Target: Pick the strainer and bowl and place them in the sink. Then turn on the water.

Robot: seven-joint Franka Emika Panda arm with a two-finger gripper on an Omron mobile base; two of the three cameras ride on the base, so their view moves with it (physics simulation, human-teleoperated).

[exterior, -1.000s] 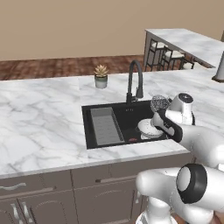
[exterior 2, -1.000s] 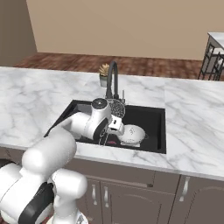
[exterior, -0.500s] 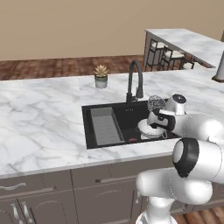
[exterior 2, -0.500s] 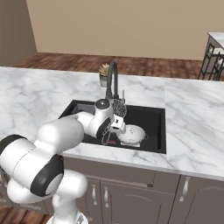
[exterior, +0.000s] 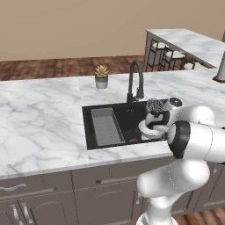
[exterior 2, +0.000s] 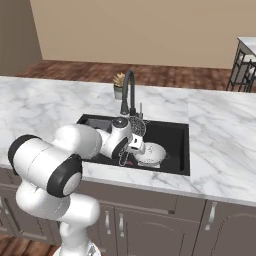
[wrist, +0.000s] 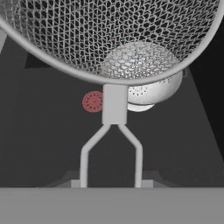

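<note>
Left base cam: I'm holding the strainer (exterior: 154,106) over the right half of the sink (exterior: 107,110), right above a white perforated dome (exterior: 150,128).

Right base cam: the claw (exterior 2: 134,141) is sitting low by the faucet (exterior 2: 127,90), mesh tilted up.

Hand cam: the claw is clamped on the strainer's wire handle (wrist: 111,144). I'd say go lower and clear of the dome before letting go, so it isn't bouncing off.

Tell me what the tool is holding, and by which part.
The tool holds the small round silver wire-mesh strainer by the middle of its thin forked wire handle, over the black sink.
</note>
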